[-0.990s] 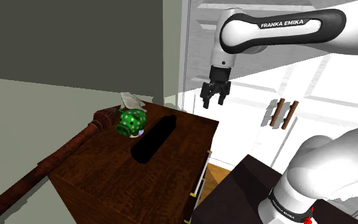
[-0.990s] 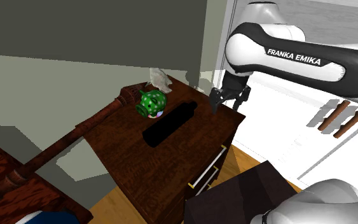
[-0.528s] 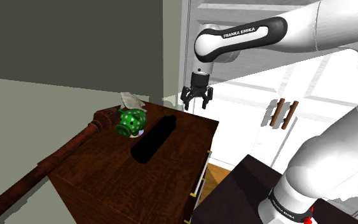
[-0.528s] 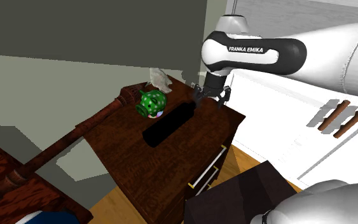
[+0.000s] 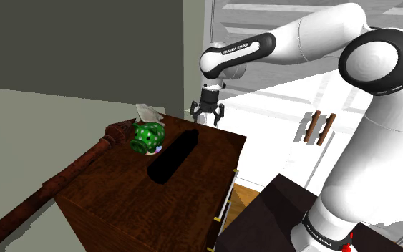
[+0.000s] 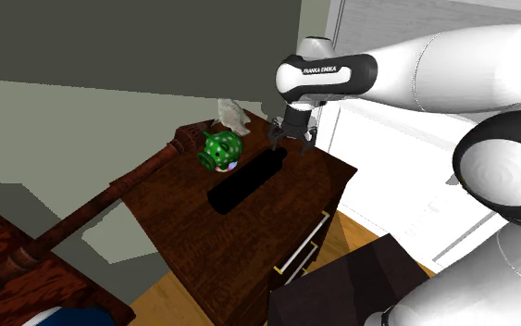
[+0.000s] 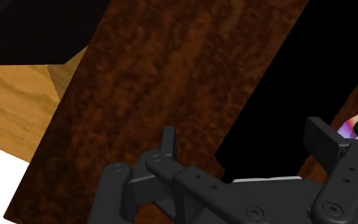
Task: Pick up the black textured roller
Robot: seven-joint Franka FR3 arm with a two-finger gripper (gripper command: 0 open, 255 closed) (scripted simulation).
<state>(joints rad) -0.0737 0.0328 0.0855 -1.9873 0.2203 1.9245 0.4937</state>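
On the dresser, starting from its near edge in the shoulder view, the black roller lies flat along the middle of the top, running towards the dresser's far edge. It is drawn plain black with no texture to make out. A green spotted piggy bank sits just beside the roller's far half, on the dresser's side away from the drawers. Above the dresser's far edge hangs the gripper, pointing down over the roller's far end and clear of the top. The likely trouble is where the grip lands. A long round thing taken at its very end would probably pivot and droop, or roll away across the dresser if one finger comes down on its curve. The piggy bank is close enough to be knocked by the finger on that side. In the wrist view the two fingers stand wide apart, holding and touching nothing. The roller's black band runs slantwise between them, below them on the dresser, so a turn of the wrist may be needed.
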